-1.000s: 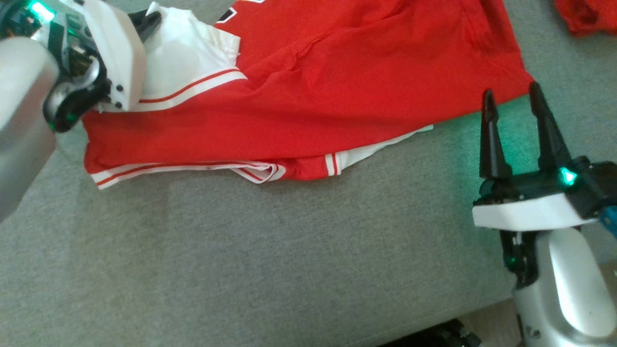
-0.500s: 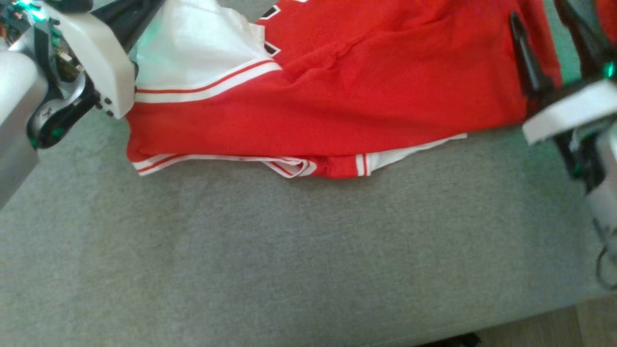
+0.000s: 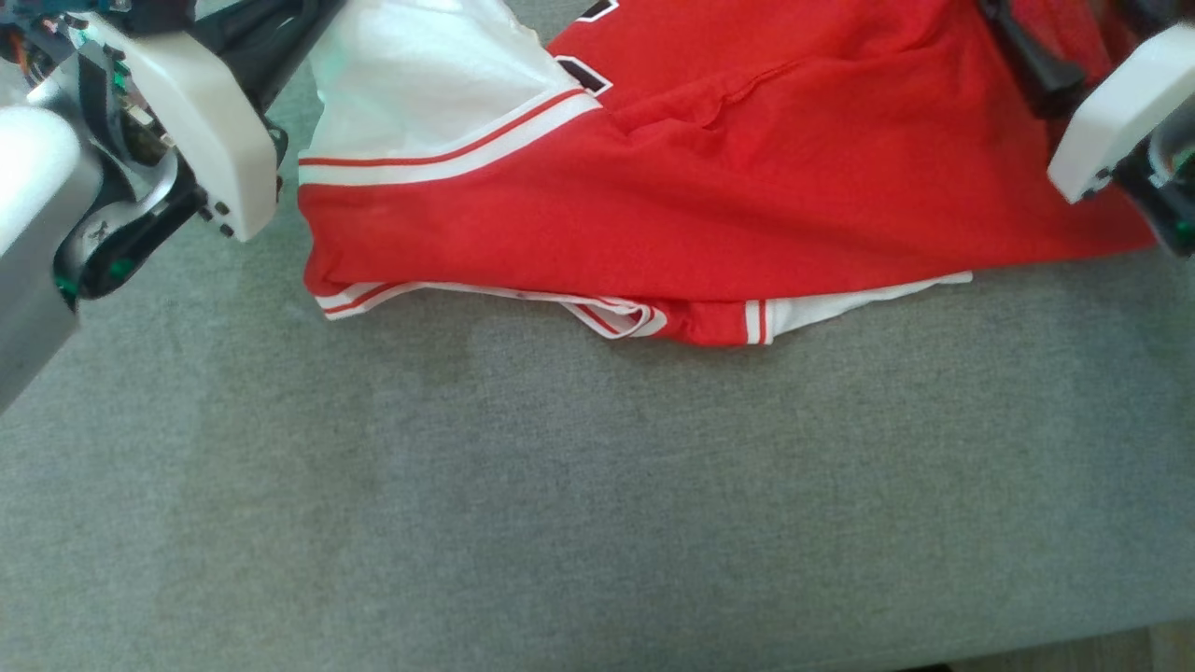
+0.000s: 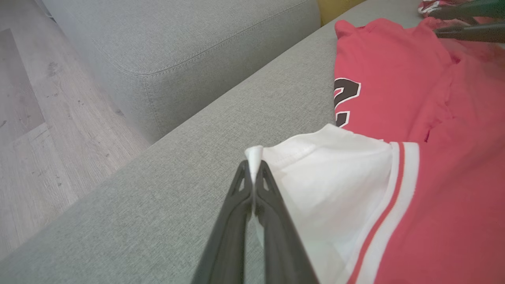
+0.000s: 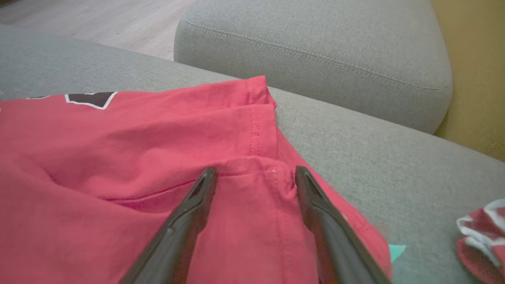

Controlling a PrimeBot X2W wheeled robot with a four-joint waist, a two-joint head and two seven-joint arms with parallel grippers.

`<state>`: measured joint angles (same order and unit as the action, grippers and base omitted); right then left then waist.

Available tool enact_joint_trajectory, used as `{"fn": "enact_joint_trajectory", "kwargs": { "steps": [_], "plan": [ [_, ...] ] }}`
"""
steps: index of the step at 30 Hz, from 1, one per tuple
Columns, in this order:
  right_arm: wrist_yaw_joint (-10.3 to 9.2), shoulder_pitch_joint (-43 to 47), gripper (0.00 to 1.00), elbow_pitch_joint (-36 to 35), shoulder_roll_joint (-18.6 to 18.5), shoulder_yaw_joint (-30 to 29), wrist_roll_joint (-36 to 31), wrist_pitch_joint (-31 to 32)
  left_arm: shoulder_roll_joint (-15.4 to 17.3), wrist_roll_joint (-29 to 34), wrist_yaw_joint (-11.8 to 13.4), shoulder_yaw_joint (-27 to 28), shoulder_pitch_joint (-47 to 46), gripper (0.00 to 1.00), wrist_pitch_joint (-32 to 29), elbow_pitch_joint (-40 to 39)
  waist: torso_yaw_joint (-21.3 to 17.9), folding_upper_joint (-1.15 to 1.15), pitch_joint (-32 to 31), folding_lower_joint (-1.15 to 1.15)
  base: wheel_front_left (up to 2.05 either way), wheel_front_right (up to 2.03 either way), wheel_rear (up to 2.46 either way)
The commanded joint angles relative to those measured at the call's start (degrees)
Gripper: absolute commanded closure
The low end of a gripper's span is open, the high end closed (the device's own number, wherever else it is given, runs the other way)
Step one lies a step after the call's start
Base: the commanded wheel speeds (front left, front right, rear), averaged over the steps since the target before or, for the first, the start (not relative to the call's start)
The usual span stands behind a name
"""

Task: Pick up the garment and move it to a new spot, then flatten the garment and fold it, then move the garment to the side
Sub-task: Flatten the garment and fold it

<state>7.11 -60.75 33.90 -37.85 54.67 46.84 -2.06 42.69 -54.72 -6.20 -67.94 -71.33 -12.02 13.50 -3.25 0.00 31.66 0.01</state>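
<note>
Clenched tight, my left jaws pinch a white corner of the garment (image 3: 747,205). In the left wrist view the two dark fingers (image 4: 236,221) lie pressed together, with a small tuft of white cloth poking out past their tips. That corner looks raised off the grey sofa seat (image 3: 560,513). The white panel slopes down from it to a red-and-white striped band and then into the red body.

My right jaws are released, spread wide over the red cloth at the garment's opposite end. Their tips sit either side of a raised, stitched fold near the hem. Whether they touch the fabric I cannot tell, but nothing is gripped between them.

The garment lies across the far part of the seat in the head view, reaching from one of my arms to the other, with black figures edged in white near its top. Its near edge is doubled over: striped trim curls out in the middle, and a white layer peeks from under the red toward my right.

Beyond the seat stands a grey cushion (image 5: 315,51), with a pale wooden floor (image 4: 23,118) past it. A bundle of red and white cloth (image 5: 479,236) lies on the seat apart from the garment, at the right edge of the right wrist view.
</note>
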Motion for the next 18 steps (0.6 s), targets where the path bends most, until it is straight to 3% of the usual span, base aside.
{"fn": "enact_joint_trajectory", "kwargs": {
  "steps": [1,2,3,11,18],
  "plan": [
    [0.37,-0.42,0.29,0.07,-2.25,1.11,1.43,-1.09,2.93,0.32,0.60,2.83,-1.98,1.00,0.12,-1.23,0.16,0.00,-0.04,-0.01,0.00,0.00,0.00],
    [0.37,-0.93,0.74,0.48,-2.36,2.15,2.04,-1.42,3.02,0.29,0.67,2.81,-1.90,1.00,0.10,-1.35,0.22,0.00,-0.06,-0.01,0.00,0.00,0.00],
    [0.37,-1.39,1.00,0.90,-2.49,3.16,2.64,-1.78,3.10,0.29,0.74,2.77,-1.82,1.00,0.11,-1.44,0.30,0.00,-0.13,-0.01,0.00,0.00,0.00],
    [0.37,-3.37,1.00,3.75,-2.88,9.00,6.60,-4.61,4.07,0.47,1.33,2.91,-1.01,1.00,1.38,-1.64,0.32,0.00,-1.65,-0.01,0.00,0.00,0.00],
    [0.37,-5.76,1.00,3.41,-4.07,10.89,11.35,-9.99,5.67,2.84,2.72,4.37,-0.73,1.00,7.30,-2.32,-0.42,0.00,-5.46,-0.01,0.00,0.00,0.00]
  ]
}}
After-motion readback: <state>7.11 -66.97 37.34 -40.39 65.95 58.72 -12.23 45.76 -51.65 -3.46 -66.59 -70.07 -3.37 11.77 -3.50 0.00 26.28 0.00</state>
